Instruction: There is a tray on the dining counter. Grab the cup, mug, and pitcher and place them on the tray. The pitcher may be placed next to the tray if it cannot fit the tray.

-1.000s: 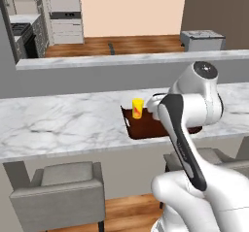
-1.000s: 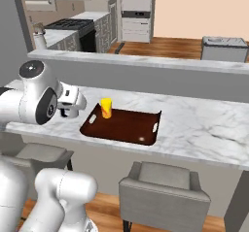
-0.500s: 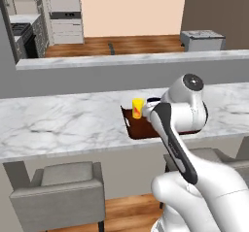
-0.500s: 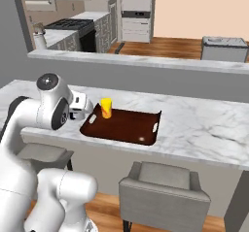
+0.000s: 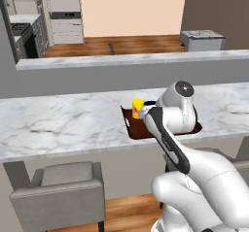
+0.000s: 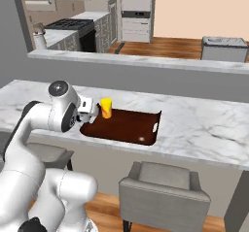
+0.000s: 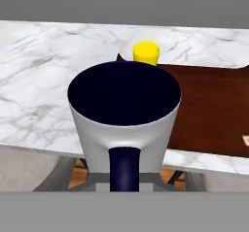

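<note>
With the gripper clamped on the mug, you've got the tray just ahead, slightly right, beyond table edge.

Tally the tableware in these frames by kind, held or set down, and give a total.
Trays: 1, the tray on the dining counter.
Cups: 1, the yellow cup standing on the tray.
Mugs: 1, the mug held in the claw.
Total: 3.
</note>
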You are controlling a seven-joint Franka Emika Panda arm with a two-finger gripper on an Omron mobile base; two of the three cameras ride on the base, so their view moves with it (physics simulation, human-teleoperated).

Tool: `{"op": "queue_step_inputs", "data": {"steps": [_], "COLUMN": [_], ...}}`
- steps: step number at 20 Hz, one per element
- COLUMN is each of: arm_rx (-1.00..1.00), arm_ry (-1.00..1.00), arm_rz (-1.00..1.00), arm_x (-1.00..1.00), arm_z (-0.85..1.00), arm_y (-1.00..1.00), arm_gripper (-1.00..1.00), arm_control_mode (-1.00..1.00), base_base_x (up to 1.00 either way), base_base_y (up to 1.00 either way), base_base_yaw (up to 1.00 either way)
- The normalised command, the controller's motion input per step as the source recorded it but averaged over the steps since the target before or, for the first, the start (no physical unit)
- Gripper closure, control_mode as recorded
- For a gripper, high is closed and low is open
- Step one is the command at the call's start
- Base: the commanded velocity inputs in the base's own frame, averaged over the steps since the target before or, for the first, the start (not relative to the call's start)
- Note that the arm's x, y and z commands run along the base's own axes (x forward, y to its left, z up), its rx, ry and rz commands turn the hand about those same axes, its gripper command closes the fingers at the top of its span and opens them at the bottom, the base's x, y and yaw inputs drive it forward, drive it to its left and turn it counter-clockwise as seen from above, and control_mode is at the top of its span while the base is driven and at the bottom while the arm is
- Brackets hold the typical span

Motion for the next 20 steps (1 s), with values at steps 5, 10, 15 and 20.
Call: {"op": "queue_step_inputs", "data": {"steps": [5,10,15,20], "arm_rx": [0.0,0.0,0.0,0.0], "arm_ry": [0.0,0.0,0.0,0.0], "arm_rz": [0.0,0.0,0.0,0.0], "arm_x": [0.27,0.3,0.31,0.31], "arm_z": [-0.44,-0.41,-0.32,-0.08], "arm_y": [-0.01,0.0,0.0,0.0], "arm_gripper": [1.0,1.0,1.0,1.0], "arm_control_mode": [-1.0,-1.0,-1.0,-1.0], "base_base_x": [0.0,0.0,0.0,0.0], "base_base_y": [0.0,0.0,0.0,0.0], "base_base_yaw": [0.0,0.0,0.0,0.0]}}
